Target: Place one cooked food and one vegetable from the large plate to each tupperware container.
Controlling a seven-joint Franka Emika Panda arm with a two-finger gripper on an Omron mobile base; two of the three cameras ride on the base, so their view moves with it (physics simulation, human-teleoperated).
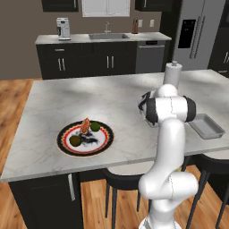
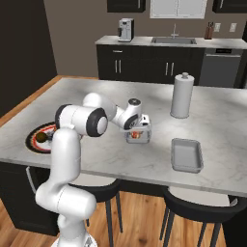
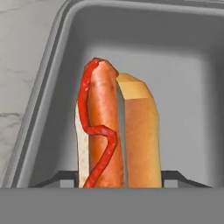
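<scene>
My gripper (image 2: pixel 137 133) is shut on a hot dog (image 3: pixel 116 135), a sausage with a ketchup line in a bun. It holds the hot dog low inside one grey tupperware container (image 3: pixel 175 52), which sits mid-counter (image 2: pixel 143 140). The other tupperware container (image 2: pixel 186 155) lies to its right with nothing in it and is near the counter's front edge. The large plate (image 1: pixel 67 147) stands near the front left of the island. It carries another hot dog (image 1: pixel 85 125), a green round vegetable (image 1: pixel 95 126) and an olive-brown round item (image 1: pixel 75 140). My arm hides part of the plate (image 2: pixel 34 141) in the right base view.
A white paper-towel roll (image 2: pixel 182 95) stands upright behind the containers. Dark stools (image 2: pixel 193 205) are tucked under the island's front edge. A back counter with a sink (image 1: pixel 108 36) and a coffee machine (image 1: pixel 63 28) lies far beyond.
</scene>
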